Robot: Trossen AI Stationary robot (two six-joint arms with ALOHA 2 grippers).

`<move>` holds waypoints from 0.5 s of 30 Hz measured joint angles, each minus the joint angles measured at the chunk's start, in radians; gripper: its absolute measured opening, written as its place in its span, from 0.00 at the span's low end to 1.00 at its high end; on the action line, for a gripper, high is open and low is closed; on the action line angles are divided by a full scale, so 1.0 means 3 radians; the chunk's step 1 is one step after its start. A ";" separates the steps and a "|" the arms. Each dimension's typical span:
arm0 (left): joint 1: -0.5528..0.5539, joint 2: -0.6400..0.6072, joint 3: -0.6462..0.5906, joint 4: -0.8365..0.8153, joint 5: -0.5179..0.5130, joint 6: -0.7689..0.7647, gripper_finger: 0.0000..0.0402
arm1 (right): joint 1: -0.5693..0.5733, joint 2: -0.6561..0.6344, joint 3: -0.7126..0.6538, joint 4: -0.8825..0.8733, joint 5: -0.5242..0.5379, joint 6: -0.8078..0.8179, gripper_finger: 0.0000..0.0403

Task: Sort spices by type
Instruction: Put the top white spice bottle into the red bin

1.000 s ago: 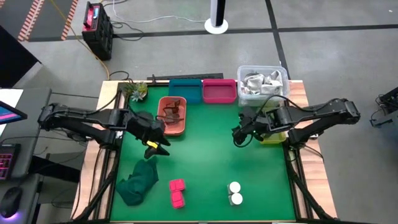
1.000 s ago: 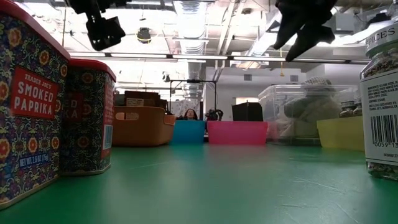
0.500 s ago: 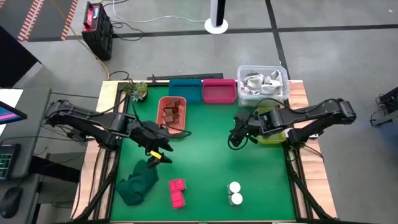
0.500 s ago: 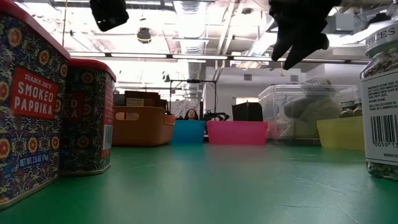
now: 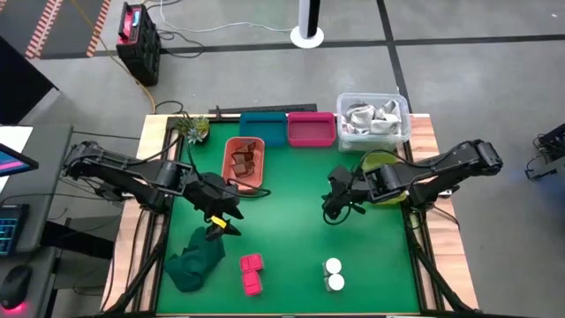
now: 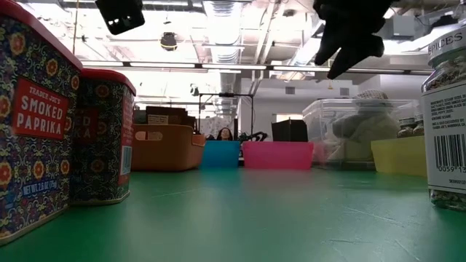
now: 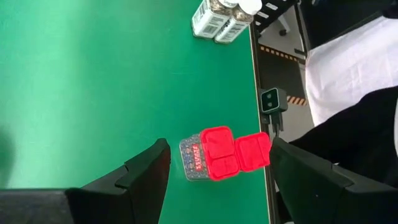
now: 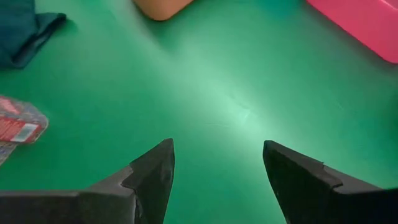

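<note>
**Paprika tins being lined up for a side pinch**

The left gripper (image 5: 222, 223) is being held above the green mat (image 5: 291, 221), just beside the dark cloth (image 5: 196, 260), fingers spread wide and empty; in the left wrist view the two paprika tins (image 7: 225, 153) are being framed between those fingers, lying touching each other near the mat's front edge. The right gripper (image 5: 333, 203) is being held over mid-mat, fingers likewise spread, nothing pinched. The two white-capped jars (image 5: 333, 275) are being left side by side at the front; reddish-brown pieces (image 5: 244, 161) are sitting in the orange tray (image 5: 231, 182).

The tins are being judged stiff, light, smooth-walled and likely slippery; a grip across the flat side walls, below the red lid, is being favoured; the glass-looking jars are being judged fragile, best taken round the body.
</note>
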 joint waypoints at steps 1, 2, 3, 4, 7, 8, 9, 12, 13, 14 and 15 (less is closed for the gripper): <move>0.0000 0.0000 0.0000 -0.0020 0.0000 0.0007 0.65 | 0.0025 -0.0001 0.0000 0.0016 0.0001 0.0000 0.67; 0.0000 0.0000 0.0000 -0.0049 -0.0001 0.0008 0.65 | 0.0046 -0.0001 0.0000 0.0016 0.0000 0.0000 0.67; 0.0000 0.0000 0.0000 -0.0080 -0.0001 0.0009 0.65 | 0.0066 0.0000 0.0000 0.0006 0.0000 0.0000 0.67; 0.0000 0.0000 0.0000 -0.0106 -0.0001 0.0010 0.65 | 0.0083 -0.0001 0.0000 0.0004 0.0000 0.0001 0.67; 0.0000 0.0000 0.0000 -0.0205 -0.0004 0.0011 0.65 | 0.0116 -0.0001 0.0000 0.0005 0.0000 0.0014 0.67; 0.0000 0.0000 0.0000 -0.0240 -0.0004 0.0011 0.65 | 0.0116 -0.0001 0.0000 0.0001 0.0000 0.0025 0.67; 0.0000 0.0000 0.0000 -0.0275 -0.0005 0.0011 0.65 | 0.0112 -0.0001 0.0000 -0.0006 0.0000 0.0025 0.67; -0.0006 0.0002 0.0000 -0.0358 -0.0049 0.0032 0.65 | 0.0105 -0.0001 0.0000 -0.0035 0.0001 0.0024 0.67; -0.0029 0.0013 0.0000 -0.0397 -0.0067 0.0069 0.65 | 0.0101 -0.0001 0.0000 -0.0043 0.0001 0.0009 0.67; -0.0061 0.0028 -0.0010 -0.0427 -0.0083 0.0133 0.65 | 0.0095 -0.0001 0.0000 -0.0044 0.0001 -0.0020 0.67; -0.0095 0.0043 -0.0038 -0.0442 -0.0113 0.0218 0.65 | 0.0081 -0.0001 0.0000 -0.0050 0.0001 -0.0029 0.67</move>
